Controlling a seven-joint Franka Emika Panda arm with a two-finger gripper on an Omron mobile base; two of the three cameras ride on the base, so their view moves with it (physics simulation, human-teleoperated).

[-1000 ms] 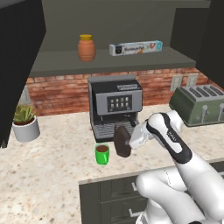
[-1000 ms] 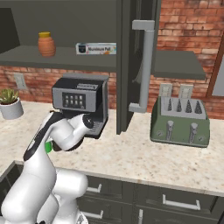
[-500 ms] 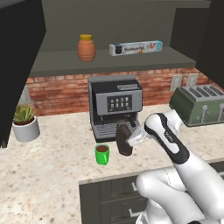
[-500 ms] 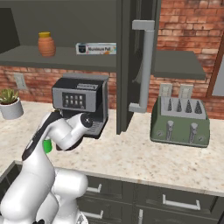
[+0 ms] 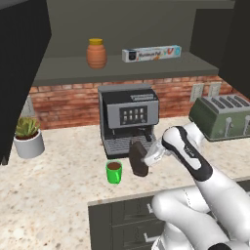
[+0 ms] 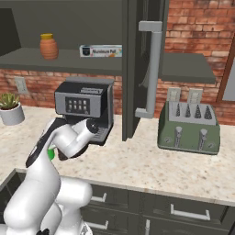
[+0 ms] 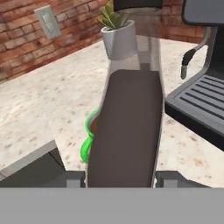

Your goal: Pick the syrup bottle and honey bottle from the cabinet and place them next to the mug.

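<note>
1. While the gripper is clamped on the syrup bottle at the centre of the left base view, the step in hand appears to be setting that bottle down beside the mug.
2. The bottle sits just right of the green mug and in front of the coffee machine; whether its base already touches the counter cannot be told from these pictures.
3. In the hand view the bottle fills the middle between the two fingertips, with the mug showing at its left edge, so the two are very near.
4. To do this well, the arm should lower the bottle straight and upright, avoiding any sideways drift toward the mug, which holds dark liquid and could be knocked.
5. The jaws should part only once the base is firmly on the counter, then the hand should back away without dragging the bottle.
6. The honey bottle stands on the cabinet shelf in the upper left, left of a long box, and is not yet fetched.
7. The plant pot sits well apart at the left.
</note>
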